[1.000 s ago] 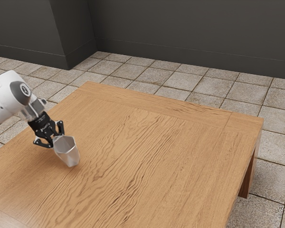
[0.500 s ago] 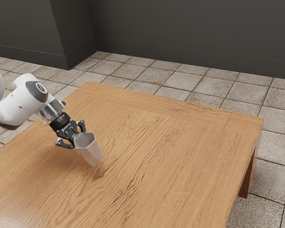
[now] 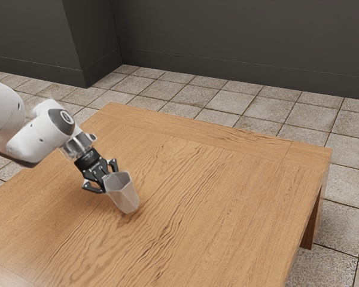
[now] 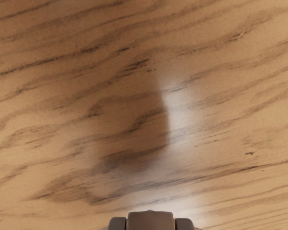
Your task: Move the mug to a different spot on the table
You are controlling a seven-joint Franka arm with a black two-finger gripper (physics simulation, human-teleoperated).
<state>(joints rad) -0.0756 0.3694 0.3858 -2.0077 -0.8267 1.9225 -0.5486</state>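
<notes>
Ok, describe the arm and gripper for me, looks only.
The arm is a chain of smooth, rounded white shells, with a grey circular cap on one joint and a short silvery collar at the wrist. The gripper is black, with two angular, open-framed fingers. No cables are visible, and the cap bears a small light logo.

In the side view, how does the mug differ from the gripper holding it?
Colour: the mug is pale grey, the gripper black. Shape: the mug is a faceted cup narrowing toward its base; the gripper is a thin forked clamp on the rim end. Position: the gripper sits higher; the mug's base points down at the table. Both lean on the same slant.
</notes>
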